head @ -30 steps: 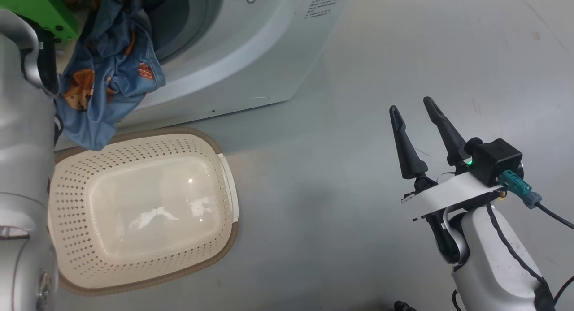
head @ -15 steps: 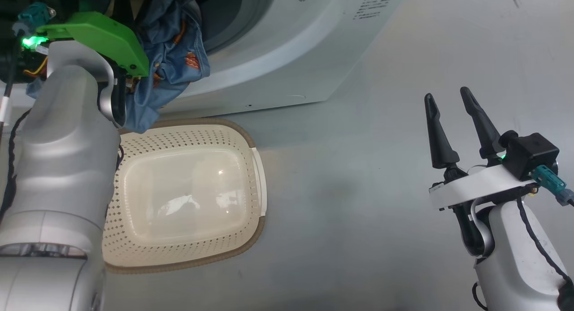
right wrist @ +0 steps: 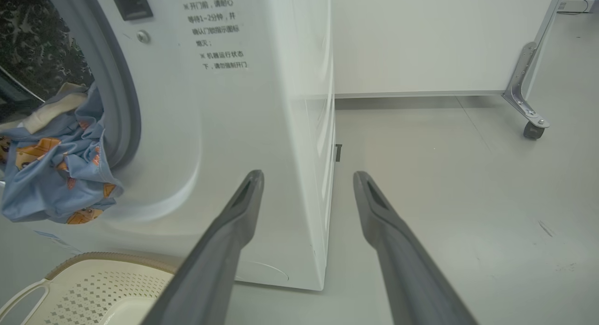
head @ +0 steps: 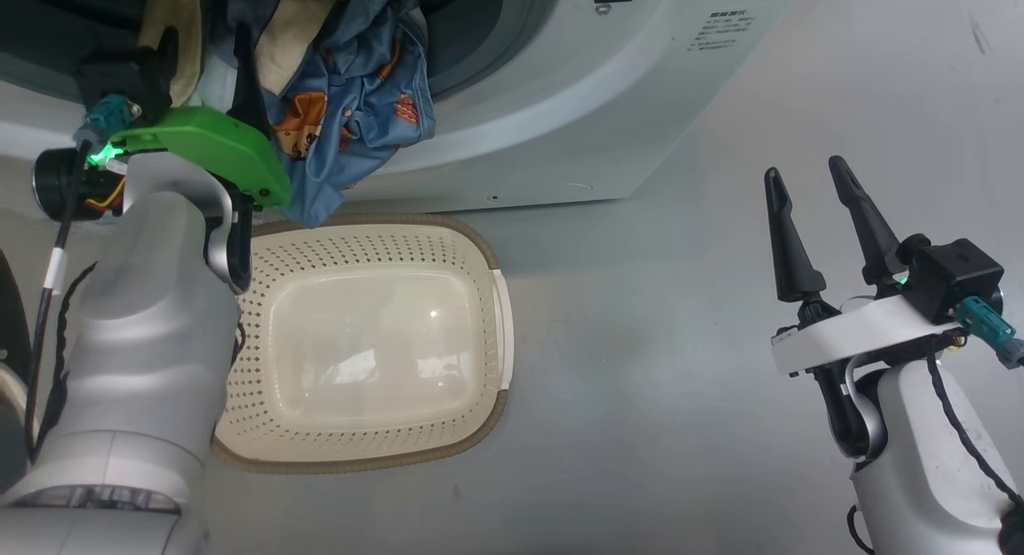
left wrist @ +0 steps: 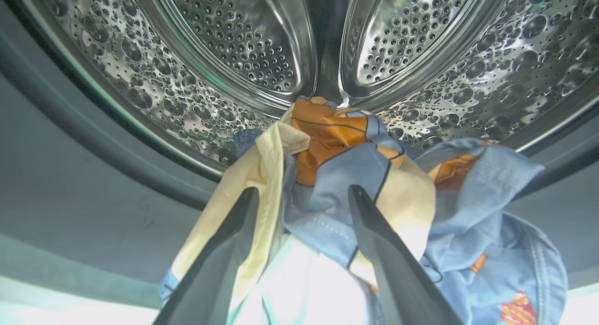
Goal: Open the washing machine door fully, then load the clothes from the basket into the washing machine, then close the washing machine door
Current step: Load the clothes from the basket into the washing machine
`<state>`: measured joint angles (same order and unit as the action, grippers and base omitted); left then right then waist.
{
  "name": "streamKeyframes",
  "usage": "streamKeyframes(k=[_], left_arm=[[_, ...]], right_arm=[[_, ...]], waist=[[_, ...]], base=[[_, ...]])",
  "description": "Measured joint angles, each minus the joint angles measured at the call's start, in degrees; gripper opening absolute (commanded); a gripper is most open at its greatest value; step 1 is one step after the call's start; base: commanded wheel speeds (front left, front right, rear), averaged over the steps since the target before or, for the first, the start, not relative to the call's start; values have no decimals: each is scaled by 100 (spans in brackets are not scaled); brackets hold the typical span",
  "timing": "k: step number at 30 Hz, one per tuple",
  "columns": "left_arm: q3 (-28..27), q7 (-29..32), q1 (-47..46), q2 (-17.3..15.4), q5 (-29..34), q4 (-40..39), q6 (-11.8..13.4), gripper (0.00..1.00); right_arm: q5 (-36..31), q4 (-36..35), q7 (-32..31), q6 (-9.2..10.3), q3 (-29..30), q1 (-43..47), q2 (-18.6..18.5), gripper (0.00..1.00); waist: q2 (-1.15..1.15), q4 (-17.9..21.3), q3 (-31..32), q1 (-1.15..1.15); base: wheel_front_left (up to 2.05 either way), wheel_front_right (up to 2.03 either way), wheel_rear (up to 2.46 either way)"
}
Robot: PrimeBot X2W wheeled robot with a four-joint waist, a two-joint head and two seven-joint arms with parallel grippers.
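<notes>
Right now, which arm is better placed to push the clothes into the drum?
Left: the left gripper straddles the clothes at the drum; the right gripper hangs over the floor, well aside.

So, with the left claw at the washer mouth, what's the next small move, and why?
Probably draw the left claw back out of the washer mouth, away from the clothes: its jaws stand open, and the bundle hangs out over the gasket above the basket.
</notes>
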<state>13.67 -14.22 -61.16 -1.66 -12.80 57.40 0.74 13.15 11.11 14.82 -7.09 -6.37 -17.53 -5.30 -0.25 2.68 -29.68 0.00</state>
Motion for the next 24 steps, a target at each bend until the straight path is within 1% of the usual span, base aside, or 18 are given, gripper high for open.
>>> streamKeyframes(k=[11, 15, 24], left_arm=[[118, -18, 580, 25, -137, -353, -9, 100], [120, -18, 823, 27, -187, -709, -9, 100], [183, -18, 1382, 31, -193, -1193, -9, 100]], right_arm=[[-1, 0, -1, 0, 22, 87, -7, 100], [-2, 2, 0, 0, 45, 104, -9, 100], [-3, -16, -1, 0, 112, 148, -20, 100]], waist=[[0, -70, 93, 0], [0, -99, 143, 0], [0, -149, 201, 0]], base=[[0, 0, 0], [0, 0, 0], [0, 0, 0]])
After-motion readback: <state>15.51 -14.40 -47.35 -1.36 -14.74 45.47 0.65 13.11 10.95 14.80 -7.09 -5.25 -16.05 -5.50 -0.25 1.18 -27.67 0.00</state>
